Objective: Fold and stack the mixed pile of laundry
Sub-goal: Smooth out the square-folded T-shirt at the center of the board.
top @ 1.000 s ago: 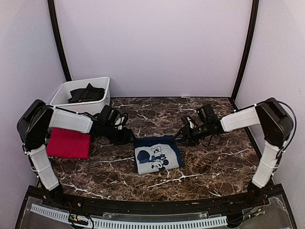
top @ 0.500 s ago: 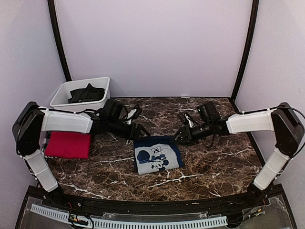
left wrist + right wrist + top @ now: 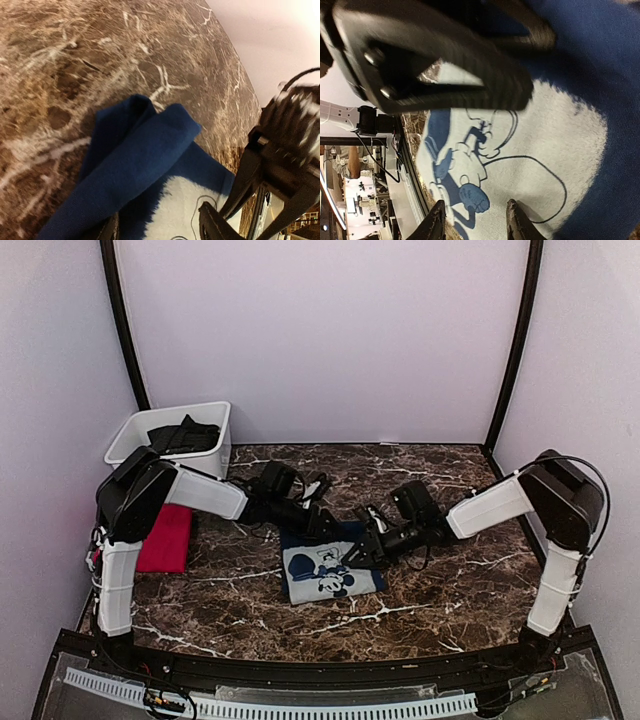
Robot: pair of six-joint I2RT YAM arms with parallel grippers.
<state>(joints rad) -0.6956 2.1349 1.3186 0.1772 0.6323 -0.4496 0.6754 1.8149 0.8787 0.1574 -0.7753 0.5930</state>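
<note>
Navy blue T-shirt [image 3: 330,565] lies folded mid-worktop [image 3: 450,580], printed panel up. Left gripper [image 3: 322,527] at its far edge, fingers [image 3: 212,227] apart, astride a blue fold. Right gripper [image 3: 358,548] just beside it over the print, fingers [image 3: 436,225] apart. Red T-shirt [image 3: 165,538] lies folded at left; dark shirt [image 3: 182,435] in white bin [image 3: 123,440]

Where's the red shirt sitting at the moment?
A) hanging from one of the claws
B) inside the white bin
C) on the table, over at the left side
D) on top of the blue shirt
C: the red shirt lies folded flat on the table at its left side; the white bin holds dark cloth, and the blue shirt lies apart from it, mid-table.
</note>
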